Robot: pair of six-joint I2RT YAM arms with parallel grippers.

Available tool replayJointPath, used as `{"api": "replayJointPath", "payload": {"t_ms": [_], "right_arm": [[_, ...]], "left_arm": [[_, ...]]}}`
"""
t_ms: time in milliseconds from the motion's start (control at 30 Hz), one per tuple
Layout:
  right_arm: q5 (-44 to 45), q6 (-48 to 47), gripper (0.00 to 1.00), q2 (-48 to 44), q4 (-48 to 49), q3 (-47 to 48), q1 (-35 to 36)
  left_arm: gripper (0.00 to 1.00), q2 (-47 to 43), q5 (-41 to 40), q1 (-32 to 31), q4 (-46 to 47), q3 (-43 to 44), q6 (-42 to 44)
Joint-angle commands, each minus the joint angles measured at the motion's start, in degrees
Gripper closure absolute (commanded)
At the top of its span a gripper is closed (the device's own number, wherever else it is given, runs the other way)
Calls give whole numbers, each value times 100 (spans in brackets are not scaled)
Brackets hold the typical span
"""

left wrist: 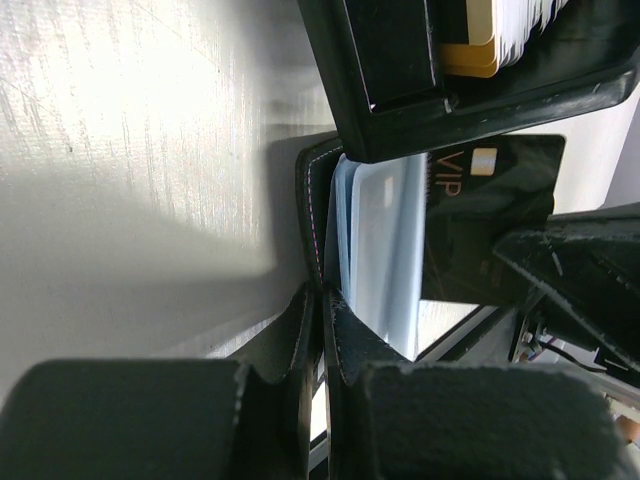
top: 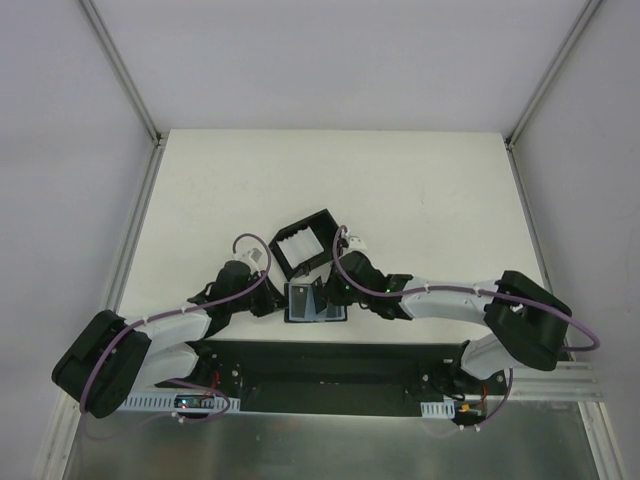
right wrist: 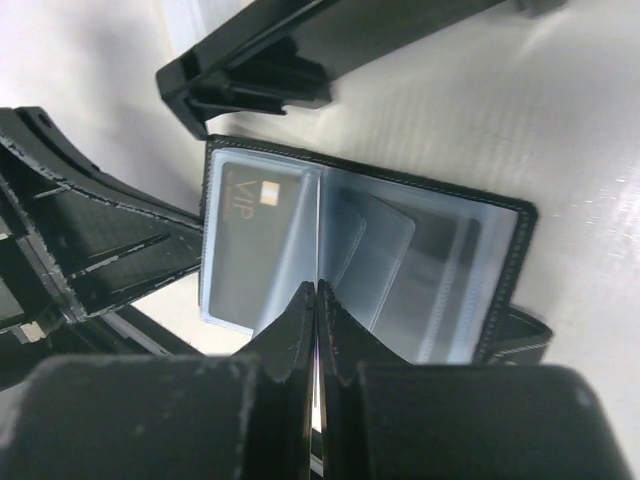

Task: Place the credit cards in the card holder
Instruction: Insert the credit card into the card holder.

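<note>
Card holder [top: 314,303] is lying open on the worktop [top: 400,190], between the two hands and just in front of the black tray [top: 300,223]. Left hand [left wrist: 322,300] is clenching on the stitched edge of its black cover. Right hand [right wrist: 316,295] is clenching on a clear leaf [right wrist: 318,220] at the middle fold, which is standing up. The pale credit cards [left wrist: 525,12] are waiting upright in the tray beside a gold card [left wrist: 470,55]. A black VIP card [right wrist: 245,235] is already sitting in one pocket.

I am judging that the step is opening a free pocket. To do it well, the left hand should be pinning the cover flat while the right is lifting the leaf gently, only enough to show the mouth (the plastic is looking soft and may fold). Three things are standing in the way: both hands are busy, so none is free for fetching a card; the tray wall is very close; and the hands are crowding each other.
</note>
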Motion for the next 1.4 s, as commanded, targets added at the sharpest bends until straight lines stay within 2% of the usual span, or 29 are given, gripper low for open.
{"api": "replayJointPath", "payload": {"t_ms": [0,267,467,700,833,1367], "right_arm": [[-418,198,100,241,366,248,217],[-672,-56,100,347,664,529,393],[-955,-188,100,409,744,723,420],[116,-84,100,-575,366,-5,411],[249,171,100,-883,480,-516,341],[170,1128,100,-347,1842,-1509,94]], "left_arm": [[100,143,-151,-97,-579,-299,56],[100,63,-379,-597,-447,-501,-392],[100,64,-563,-650,-490,-546,-524],[100,81,-695,-650,-631,-493,-507],[100,195,-696,-650,-623,-458,-516],[100,397,-739,-650,-614,-431,-551]]}}
